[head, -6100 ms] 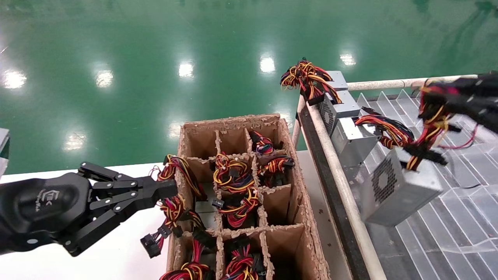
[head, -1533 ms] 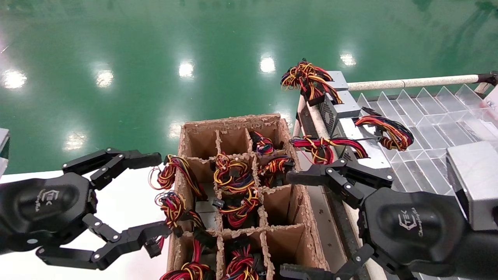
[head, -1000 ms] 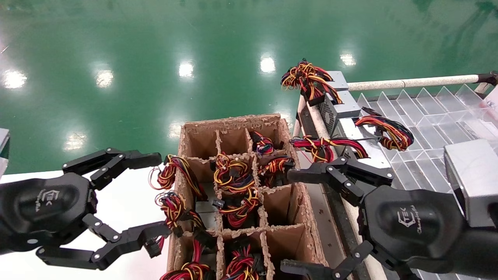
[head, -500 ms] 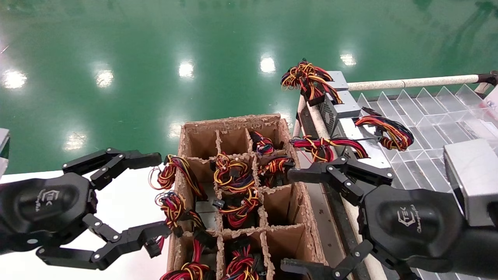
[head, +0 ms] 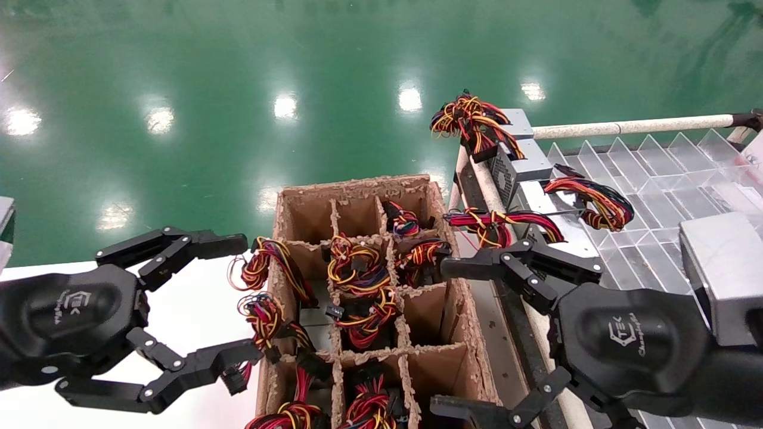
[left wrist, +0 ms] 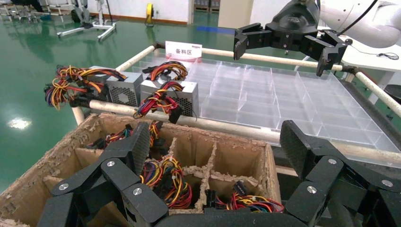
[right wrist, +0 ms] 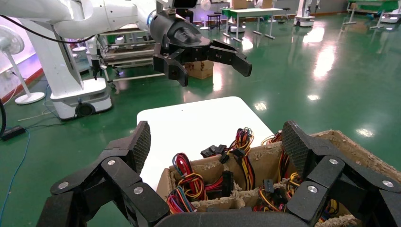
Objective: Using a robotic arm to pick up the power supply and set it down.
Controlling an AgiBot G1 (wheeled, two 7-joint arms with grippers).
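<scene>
The right black multi-link gripper (head: 456, 336) hovered with its jaws spread wide over the right edge of the brown cardboard divider box (head: 441, 333), empty, holding still. The left black gripper (head: 229, 298) hung equally spread at the box's left edge. Silver-grey metal power supplies (head: 527, 164) with red, yellow and black wire bunches sat along the near rail of the clear plastic divider tray (head: 650, 179); more wire bunches (head: 357, 274) filled the box's compartments.
</scene>
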